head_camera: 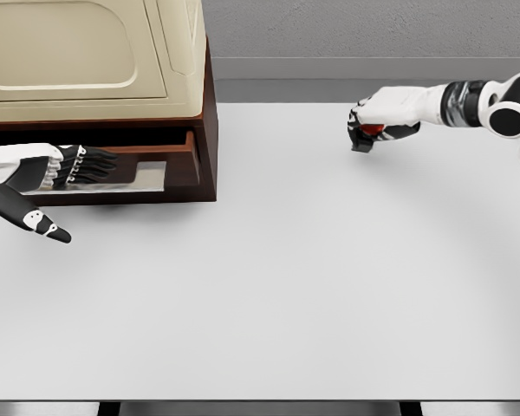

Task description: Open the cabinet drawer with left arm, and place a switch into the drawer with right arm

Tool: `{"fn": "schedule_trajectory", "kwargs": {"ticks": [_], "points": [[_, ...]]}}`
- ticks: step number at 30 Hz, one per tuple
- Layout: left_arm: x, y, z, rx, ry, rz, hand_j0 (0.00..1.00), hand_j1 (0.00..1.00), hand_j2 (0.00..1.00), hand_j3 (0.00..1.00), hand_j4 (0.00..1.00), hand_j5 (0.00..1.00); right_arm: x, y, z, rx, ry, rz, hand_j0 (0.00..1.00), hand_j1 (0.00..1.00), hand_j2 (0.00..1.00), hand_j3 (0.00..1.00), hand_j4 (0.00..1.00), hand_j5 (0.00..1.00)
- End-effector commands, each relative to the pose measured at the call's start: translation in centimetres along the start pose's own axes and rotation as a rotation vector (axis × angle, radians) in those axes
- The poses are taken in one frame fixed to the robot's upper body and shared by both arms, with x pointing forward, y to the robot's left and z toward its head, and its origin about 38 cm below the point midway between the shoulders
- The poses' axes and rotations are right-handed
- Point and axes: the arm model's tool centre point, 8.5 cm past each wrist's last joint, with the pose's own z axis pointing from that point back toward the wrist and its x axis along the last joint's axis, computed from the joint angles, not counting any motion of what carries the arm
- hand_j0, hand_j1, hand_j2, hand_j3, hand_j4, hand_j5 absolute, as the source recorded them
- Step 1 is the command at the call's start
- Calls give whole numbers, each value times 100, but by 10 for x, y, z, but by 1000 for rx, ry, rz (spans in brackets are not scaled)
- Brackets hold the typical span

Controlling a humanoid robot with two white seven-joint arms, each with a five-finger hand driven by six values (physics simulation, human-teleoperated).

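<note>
A dark brown cabinet (204,130) with a cream upper body stands at the table's far left. Its drawer (152,176) is pulled out a little, showing a grey floor. My left hand (82,165) reaches in from the left with its fingers extended at the drawer's front, the thumb (48,227) hanging below; it grips nothing that I can see. At the far right, my right hand (373,121) is curled around a small black switch with a red button (370,133), held just above the table.
The white table (286,286) stretches wide between the cabinet and the right hand. A grey wall runs behind. The table's front edge lies near the bottom of the view.
</note>
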Motion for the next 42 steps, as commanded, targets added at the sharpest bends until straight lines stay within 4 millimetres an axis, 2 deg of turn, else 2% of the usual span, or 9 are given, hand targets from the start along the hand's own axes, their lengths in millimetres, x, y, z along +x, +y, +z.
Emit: {"fn": "schedule_trajectory", "kwargs": {"ticks": [1,6,15,29,36,42], "points": [[-18,-3,-4,0,93,-72,100,100,100,100,100,100,15,-10,1,-18,-36,49,45,45,45,45,45,45],[-19,-4,-4,-4,87,-58,100,100,100,100,100,100,36,-21,16,-47,-97,116,44,44,44,44,44,44],[-20,-5,-5,-6,86,-54,100,100,100,100,100,100,79,-40,13,-81,-204,215,44,44,44,44,44,44],[-29,-11,-8,-22,104,-50,100,100,100,100,100,100,101,-63,22,-151,-295,211,44,44,44,44,44,44],[-38,-18,-12,-40,114,-26,100,100,100,100,100,100,119,-70,32,-175,-367,217,44,44,44,44,44,44],[-42,-20,-13,-47,118,-17,100,100,100,100,100,100,130,-74,28,-183,-414,203,44,44,44,44,44,44]]}}
